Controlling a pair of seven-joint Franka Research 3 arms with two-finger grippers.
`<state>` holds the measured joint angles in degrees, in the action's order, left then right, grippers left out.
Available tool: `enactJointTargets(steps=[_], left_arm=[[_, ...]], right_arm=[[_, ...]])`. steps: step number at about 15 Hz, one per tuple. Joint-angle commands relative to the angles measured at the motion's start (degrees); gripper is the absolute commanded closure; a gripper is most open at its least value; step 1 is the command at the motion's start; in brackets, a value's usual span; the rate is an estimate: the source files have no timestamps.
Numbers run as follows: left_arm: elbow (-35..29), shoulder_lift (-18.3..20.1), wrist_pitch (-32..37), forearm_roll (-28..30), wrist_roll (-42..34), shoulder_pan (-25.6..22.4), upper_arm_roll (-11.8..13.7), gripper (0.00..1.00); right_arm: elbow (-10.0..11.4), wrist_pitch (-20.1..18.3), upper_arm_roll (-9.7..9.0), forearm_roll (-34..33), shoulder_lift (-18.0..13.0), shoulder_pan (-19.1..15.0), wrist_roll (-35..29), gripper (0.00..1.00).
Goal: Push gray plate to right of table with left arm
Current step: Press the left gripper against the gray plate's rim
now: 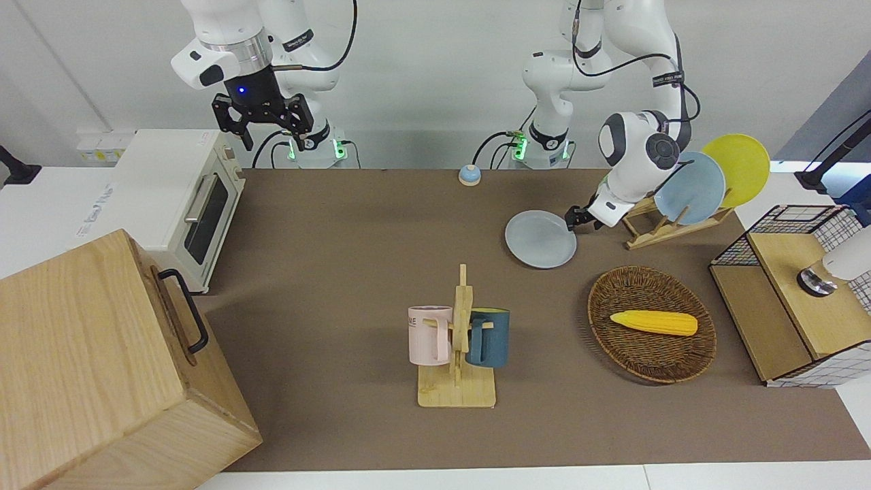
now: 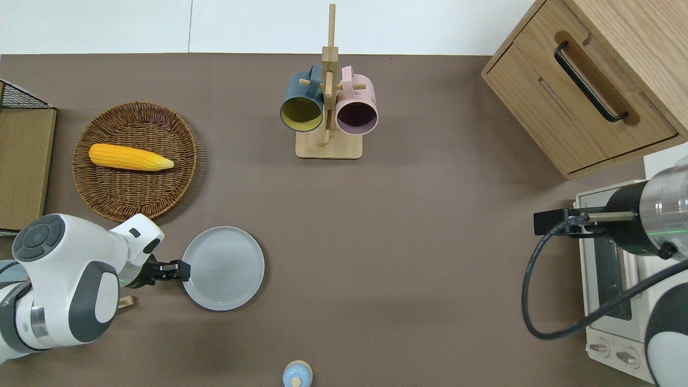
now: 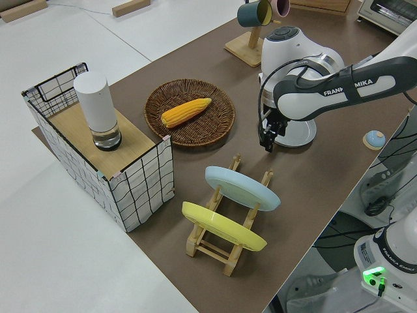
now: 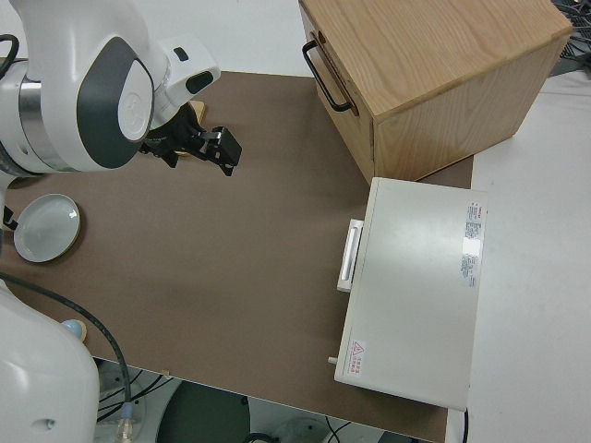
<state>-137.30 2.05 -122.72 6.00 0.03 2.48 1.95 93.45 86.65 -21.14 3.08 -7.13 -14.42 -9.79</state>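
We are looking at a plain white wall (image 1: 435,75) rising past the robots' end of the workspace, evenly lit and bare. White surfaces (image 1: 47,204) are flanking the brown top at both ends. A pale, smooth floor (image 3: 78,261) is showing in the left side view, with two wooden blocks (image 3: 130,8) lying on it. Soft, even light is falling from above, casting only faint shadows.

We see two white multi-jointed arms with dark gray joint caps and black cables. The left arm (image 1: 639,146) bears white "FRANKA" lettering; the right arm (image 1: 235,47) has a silver wrist ring and a blue light. Green lights glow at both bases.
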Motion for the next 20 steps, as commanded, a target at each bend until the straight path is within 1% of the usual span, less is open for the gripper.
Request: enactJointTargets(steps=[1,5,6,8,11,12,14,20], left_arm=[[-3.50,-0.38,-4.71,3.31,-0.12,-0.11,-0.71,0.21],[-4.65,-0.82,-6.22,5.42,0.23,-0.02,-1.77,0.26],[-4.56,-0.82,-6.30,5.42,0.23,-0.02,-1.77,0.32],[-4.56,-1.00,-6.30,5.42,0.93,0.07,-1.77,0.55],[-4.56,-1.00,-6.30,5.42,4.17,0.42,-2.30,0.91],[-4.56,-1.08,-6.30,5.42,5.58,0.42,-2.39,1.00],[-4.47,-1.09,-6.30,5.42,7.17,0.42,-2.82,1.00],[-4.47,-1.35,-6.66,5.42,7.35,0.51,-3.62,1.00]], right_arm=[[1.56,0.01,-0.83,1.23,-1.57,-1.40,-0.59,0.005],[1.56,0.01,-0.83,1.23,-1.57,-1.40,-0.59,0.005],[1.56,0.01,-0.83,1.23,-1.57,-1.40,-0.59,0.005],[1.56,0.01,-0.83,1.23,-1.57,-1.40,-0.59,0.005],[1.56,0.01,-0.83,1.23,-1.57,-1.40,-0.59,0.005],[1.56,-0.07,-0.83,1.23,-1.57,-1.40,-0.59,0.005],[1.56,0.01,-0.83,1.23,-1.57,-1.40,-0.67,0.005],[1.56,0.01,-0.83,1.23,-1.57,-1.40,-0.59,0.005]])
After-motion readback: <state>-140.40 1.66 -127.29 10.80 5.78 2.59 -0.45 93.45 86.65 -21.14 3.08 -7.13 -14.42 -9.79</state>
